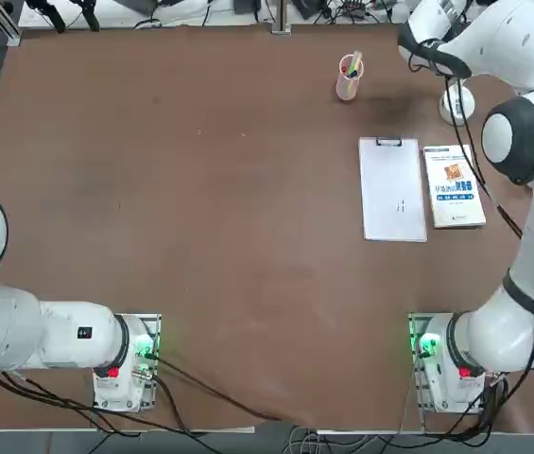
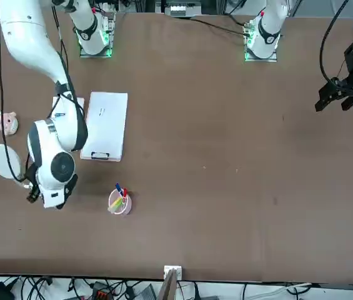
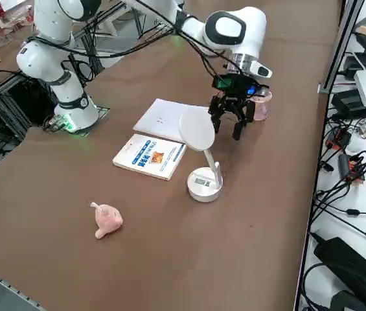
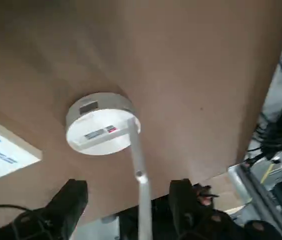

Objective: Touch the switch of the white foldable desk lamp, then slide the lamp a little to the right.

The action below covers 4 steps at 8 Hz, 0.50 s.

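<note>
Below the open right gripper (image 3: 236,123), lamp (image 3: 203,183) untouched.

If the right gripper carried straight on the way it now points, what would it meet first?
Probably the white desk lamp: the open right gripper points down over it, the thin arm rising between its fingers, then the round base; depth is unclear.

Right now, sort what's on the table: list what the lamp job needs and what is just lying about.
For the job:
- lamp, standing by the book
- right gripper, open, in the air above the lamp

Lying about:
- book
- clipboard
- pen cup
- pink toy
</note>
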Each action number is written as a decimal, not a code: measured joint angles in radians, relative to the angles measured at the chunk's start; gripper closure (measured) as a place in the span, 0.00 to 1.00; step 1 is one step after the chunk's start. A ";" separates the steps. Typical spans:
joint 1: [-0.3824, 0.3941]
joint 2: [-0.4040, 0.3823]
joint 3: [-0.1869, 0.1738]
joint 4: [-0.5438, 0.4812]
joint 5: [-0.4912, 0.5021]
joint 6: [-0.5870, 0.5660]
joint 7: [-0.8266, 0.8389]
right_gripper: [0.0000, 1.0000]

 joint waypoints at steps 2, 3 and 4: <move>-0.004 0.021 -0.005 0.002 -0.043 0.030 -0.026 0.00; -0.007 0.030 -0.006 0.003 -0.055 0.031 -0.033 0.00; -0.011 0.039 -0.007 0.003 -0.058 0.031 -0.039 0.00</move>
